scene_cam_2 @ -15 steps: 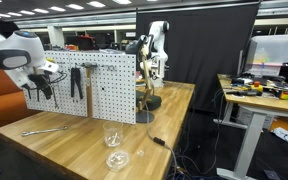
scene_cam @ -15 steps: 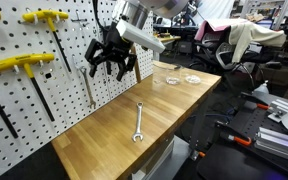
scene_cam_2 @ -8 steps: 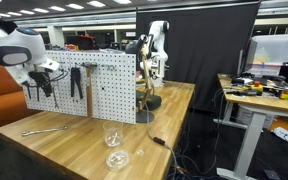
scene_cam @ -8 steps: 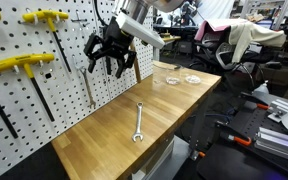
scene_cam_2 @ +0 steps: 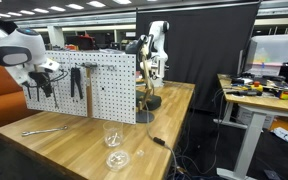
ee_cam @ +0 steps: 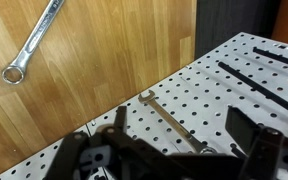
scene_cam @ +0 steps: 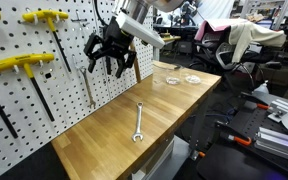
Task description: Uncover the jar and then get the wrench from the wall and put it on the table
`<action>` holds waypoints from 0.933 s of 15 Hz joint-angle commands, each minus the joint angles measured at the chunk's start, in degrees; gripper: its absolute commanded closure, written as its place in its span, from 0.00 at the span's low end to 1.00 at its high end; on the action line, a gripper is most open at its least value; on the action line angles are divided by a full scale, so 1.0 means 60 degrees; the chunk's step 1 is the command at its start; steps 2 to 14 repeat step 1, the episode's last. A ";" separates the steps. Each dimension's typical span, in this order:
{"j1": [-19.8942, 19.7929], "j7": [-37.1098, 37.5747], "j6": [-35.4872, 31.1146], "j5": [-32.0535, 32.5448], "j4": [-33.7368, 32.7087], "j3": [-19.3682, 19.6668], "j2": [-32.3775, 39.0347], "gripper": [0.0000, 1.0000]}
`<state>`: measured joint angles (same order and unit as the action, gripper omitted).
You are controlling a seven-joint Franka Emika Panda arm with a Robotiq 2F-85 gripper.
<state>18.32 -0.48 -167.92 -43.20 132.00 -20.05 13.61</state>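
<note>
Left of claw (scene_cam: 112, 62): wall (scene_cam: 24, 100), shorter wrench (scene_cam: 88, 85) hanging just beside. At claw — jaws fully spread, nothing held. Below and right: wrench (scene_cam: 138, 122) flat on table (scene_cam: 104, 140); farther right, jar (scene_cam: 170, 79) uncovered. Judged final step — retract clear of wall without snagging hooks.

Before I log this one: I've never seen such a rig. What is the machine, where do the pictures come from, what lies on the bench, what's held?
The machine is one robot arm with a grasping tool at its end. Two pictures come from cameras standing outside it; the third sits on the wrist. The tool is open and empty, in front of the white pegboard wall. On the wooden table lie a silver wrench, a small glass jar and its lid, set off beside it. A shorter wrench hangs on the wall.
</note>
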 commanded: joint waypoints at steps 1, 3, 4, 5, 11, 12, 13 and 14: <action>0.0000 0.0000 0.0000 0.0000 0.0000 0.0000 0.0000 0.00; 0.0000 0.0000 0.0000 0.0000 0.0000 0.0000 0.0000 0.00; 0.0000 0.0000 0.0000 0.0000 0.0000 0.0000 0.0000 0.00; 0.0000 0.0000 0.0000 0.0000 0.0000 0.0000 0.0000 0.00; 0.0000 0.0000 0.0000 0.0000 0.0000 0.0000 0.0000 0.00; 0.0000 0.0000 0.0000 0.0000 0.0000 0.0000 0.0000 0.00; 0.0000 0.0000 0.0000 0.0000 0.0000 0.0000 0.0000 0.00; 0.0000 0.0000 0.0000 0.0000 0.0000 0.0000 0.0000 0.00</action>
